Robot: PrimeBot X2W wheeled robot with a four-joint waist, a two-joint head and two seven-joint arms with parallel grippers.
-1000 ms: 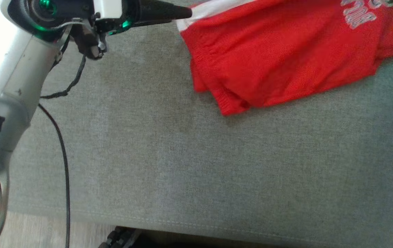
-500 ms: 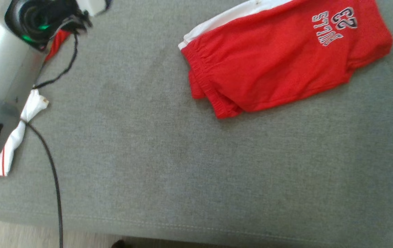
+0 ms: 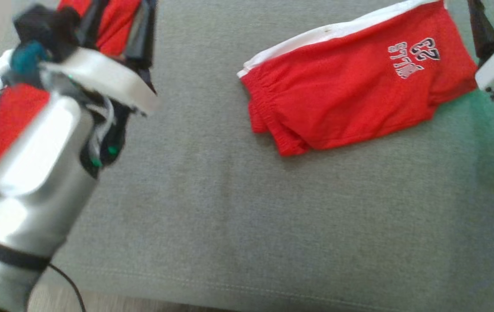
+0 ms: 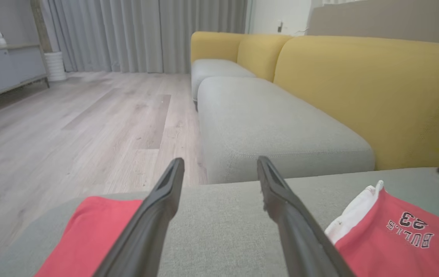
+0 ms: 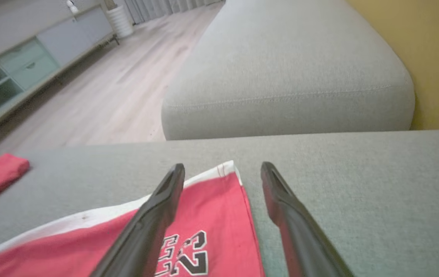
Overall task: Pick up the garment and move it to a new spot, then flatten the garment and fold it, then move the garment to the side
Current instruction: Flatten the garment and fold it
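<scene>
Folded shorts [image 3: 351, 95] lie at one o'clock, seemingly set aside, so left gripper [image 4: 220, 161] and right gripper [image 5: 223, 166] gape wide, empty.

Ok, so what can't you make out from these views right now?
- Red cloth on the left: head view, mostly behind the left arm, blurred.
- Left gripper: blurred in the head view; its wrist view shows it open.
- Right gripper: fingers cut off by the head view's top edge.
- Shorts: top corner cut off by the head view's edge; speck on the white stripe too small to identify.
</scene>
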